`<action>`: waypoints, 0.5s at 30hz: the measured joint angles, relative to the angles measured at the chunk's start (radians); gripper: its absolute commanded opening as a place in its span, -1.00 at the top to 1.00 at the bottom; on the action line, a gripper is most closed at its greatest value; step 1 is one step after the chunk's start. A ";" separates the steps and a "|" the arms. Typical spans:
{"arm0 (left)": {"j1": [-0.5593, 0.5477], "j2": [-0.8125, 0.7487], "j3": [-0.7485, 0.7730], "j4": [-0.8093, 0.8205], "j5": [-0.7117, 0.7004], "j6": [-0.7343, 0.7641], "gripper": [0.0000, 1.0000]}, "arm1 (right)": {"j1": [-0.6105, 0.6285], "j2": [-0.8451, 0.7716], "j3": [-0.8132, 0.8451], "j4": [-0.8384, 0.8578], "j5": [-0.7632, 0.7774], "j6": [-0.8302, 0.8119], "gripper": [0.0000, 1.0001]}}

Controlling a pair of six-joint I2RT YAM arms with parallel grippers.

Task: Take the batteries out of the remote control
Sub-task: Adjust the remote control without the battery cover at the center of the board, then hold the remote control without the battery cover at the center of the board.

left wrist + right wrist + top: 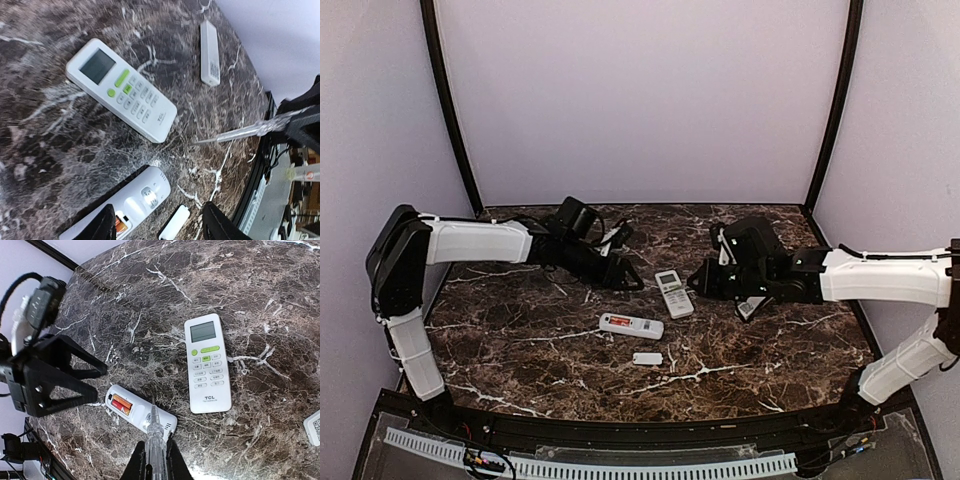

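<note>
Nearest, a white battery cover (647,358) lies loose. Just beyond, red batteries (121,404) sit in the opened remote (142,415), only a red speck from above. My right gripper (156,460) clamps a clear pointed tool (154,430); my left gripper (160,227) holds its jaws apart. Farthest, the TCL remote (207,362).

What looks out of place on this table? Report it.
The face-down remote has its battery bay open, orange-red batteries exposed; its small white cover lies loose beside it. Nothing else stands out.

White-shelled arms (475,241), black at the joints, carry black cables (17,279) and triangular-fingered black claws (101,380).
</note>
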 measured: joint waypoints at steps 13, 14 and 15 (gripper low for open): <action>0.147 -0.170 -0.337 0.085 -0.042 -0.206 0.03 | 0.119 0.183 0.180 -0.083 0.056 -0.014 1.00; 0.147 -0.170 -0.348 0.084 -0.041 -0.213 0.05 | 0.126 0.198 0.193 -0.089 0.058 -0.012 1.00; 0.147 -0.170 -0.352 0.085 -0.040 -0.220 0.07 | 0.132 0.213 0.207 -0.098 0.060 -0.010 1.00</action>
